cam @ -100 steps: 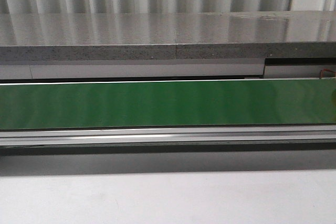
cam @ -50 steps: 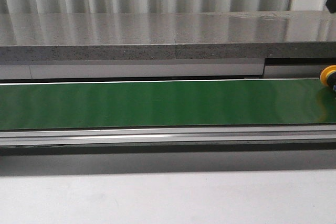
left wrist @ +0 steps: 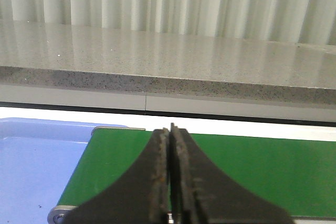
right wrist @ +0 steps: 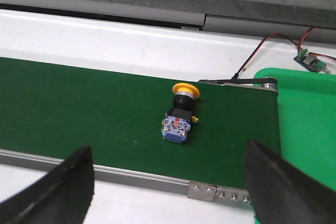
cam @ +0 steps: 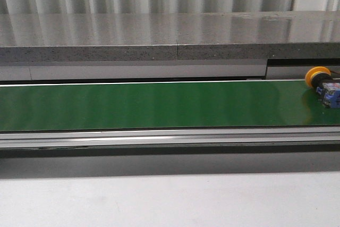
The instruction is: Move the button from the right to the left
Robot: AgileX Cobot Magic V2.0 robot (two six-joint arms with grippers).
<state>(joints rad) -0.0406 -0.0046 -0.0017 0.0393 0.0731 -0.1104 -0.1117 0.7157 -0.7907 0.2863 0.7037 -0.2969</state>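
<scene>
Judging from my remote seat, the job has barely begun: the button (cam: 322, 85) lies at the far right end of the green conveyor belt (cam: 159, 104), and most of the run to the left is still ahead of it.

Nearest to me in the right wrist view, the right gripper (right wrist: 168, 182) has its fingers (right wrist: 68, 182) spread wide, one at about seven o'clock and the other at five o'clock, with nothing between them. It hangs above the near rail (right wrist: 105, 171) of the belt and touches nothing. Past the rail, close to the middle of that view, the button rests on its side on the belt, blue block body toward me, yellow head pointing away toward twelve o'clock. At three o'clock from it a green tray (right wrist: 310, 129) sits just off the belt's end, and farther still a small circuit board (right wrist: 311, 60) with red and black wires lies on the white surface.

In the left wrist view, the left gripper (left wrist: 171, 182) has its fingers pressed together, holding nothing. Beyond it lies the belt's left end, with a blue tray (left wrist: 37, 171) at nine o'clock, apparently the drop-off side. Farther back runs the grey stone ledge (left wrist: 168, 61).

So I judge the right gripper has already let the button go on the belt: the rest of the run to the left remains.
</scene>
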